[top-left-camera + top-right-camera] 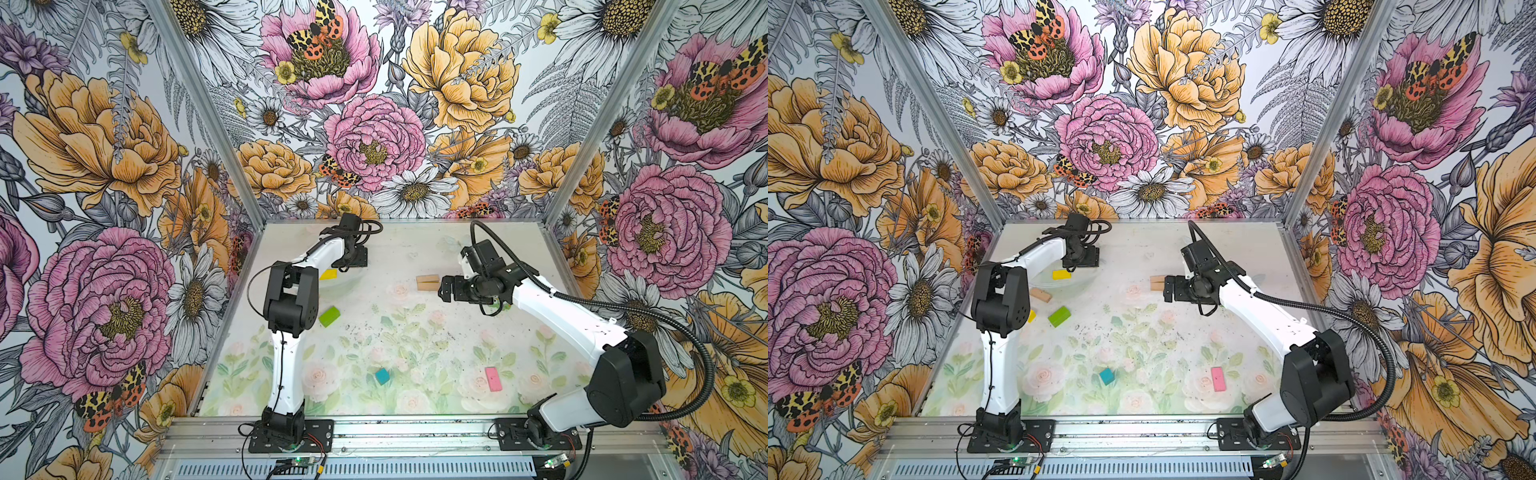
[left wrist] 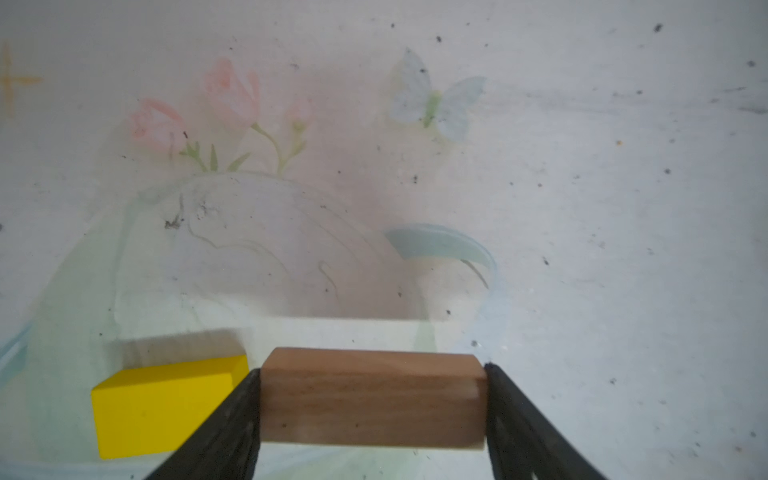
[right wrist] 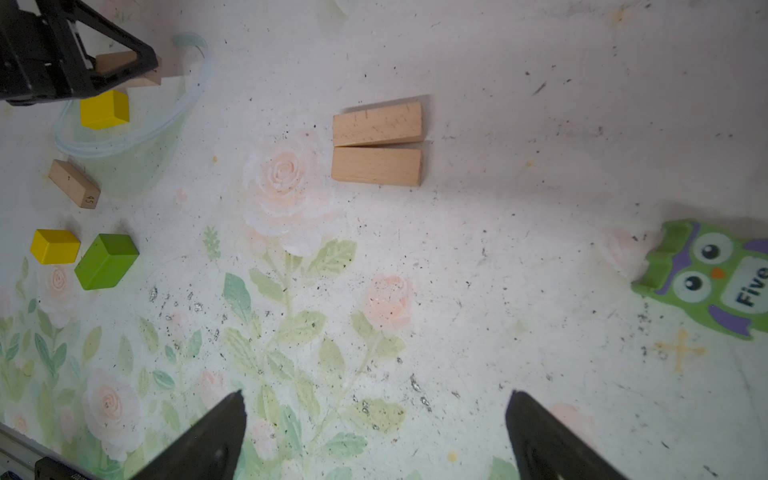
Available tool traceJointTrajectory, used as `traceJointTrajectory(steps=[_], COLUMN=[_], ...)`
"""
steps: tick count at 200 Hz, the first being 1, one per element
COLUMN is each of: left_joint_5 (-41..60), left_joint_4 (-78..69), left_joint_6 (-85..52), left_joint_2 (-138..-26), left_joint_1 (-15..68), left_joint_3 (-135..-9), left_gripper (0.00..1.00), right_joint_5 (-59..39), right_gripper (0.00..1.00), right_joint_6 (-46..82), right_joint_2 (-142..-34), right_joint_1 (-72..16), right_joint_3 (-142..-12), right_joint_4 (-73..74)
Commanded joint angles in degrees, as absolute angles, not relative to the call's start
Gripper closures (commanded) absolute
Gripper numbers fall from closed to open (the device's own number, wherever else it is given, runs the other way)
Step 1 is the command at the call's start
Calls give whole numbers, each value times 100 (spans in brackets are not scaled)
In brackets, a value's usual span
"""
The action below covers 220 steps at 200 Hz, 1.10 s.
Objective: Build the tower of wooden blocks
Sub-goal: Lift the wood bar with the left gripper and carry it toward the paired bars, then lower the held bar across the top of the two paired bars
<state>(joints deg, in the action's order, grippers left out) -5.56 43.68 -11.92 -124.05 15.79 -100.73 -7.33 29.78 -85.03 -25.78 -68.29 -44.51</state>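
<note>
My left gripper point(image 2: 372, 372) is shut on a tan plank point(image 2: 374, 399), gripped by its two ends above a printed cup point(image 3: 183, 112) at the back left. A yellow bar point(image 2: 166, 407) lies on that print. Two tan planks point(image 3: 377, 124) point(image 3: 376, 166) lie flat side by side at mid-table. My right gripper point(image 3: 375, 397) stands open and empty just right of them point(image 1: 441, 289). Near the left arm lie a tan plank point(image 3: 74, 183), a yellow cube point(image 3: 55, 246) and a lime green block point(image 1: 329, 316). No wood block tower is in view.
A teal cube point(image 1: 382, 376) and a pink slab point(image 1: 493, 379) lie near the front edge. A green owl figure point(image 3: 715, 278) lies on the table under the right arm. Flowered walls close the table on three sides.
</note>
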Motion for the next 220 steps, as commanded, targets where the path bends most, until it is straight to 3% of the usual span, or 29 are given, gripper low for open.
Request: traceJointTrajectory(steps=[1, 26, 80, 220], left_joint_5=[-744, -817, -975, -1389], left_joint_4=[4359, 4342, 4342, 4516], left_joint_6=[-1424, -1628, -2051, -3312], left_joint_2=[-11818, -11336, -10861, -12690], left_joint_1=[1774, 2034, 2826, 3981], left_joint_3=[-9741, -9296, -9023, -11235], left_gripper=[35, 35, 36, 37], right_joint_5=[-651, -699, -402, 235], right_gripper=[3, 11, 11, 9], right_joint_6=[3087, 3113, 3208, 3269], right_joint_2=[-8642, -8734, -8464, -7211], right_joint_1=[-2531, -2531, -2531, -2165], right_joint_3=[-6709, -6615, -6346, -5537], right_joint_4=[-4270, -4176, -4122, -4120])
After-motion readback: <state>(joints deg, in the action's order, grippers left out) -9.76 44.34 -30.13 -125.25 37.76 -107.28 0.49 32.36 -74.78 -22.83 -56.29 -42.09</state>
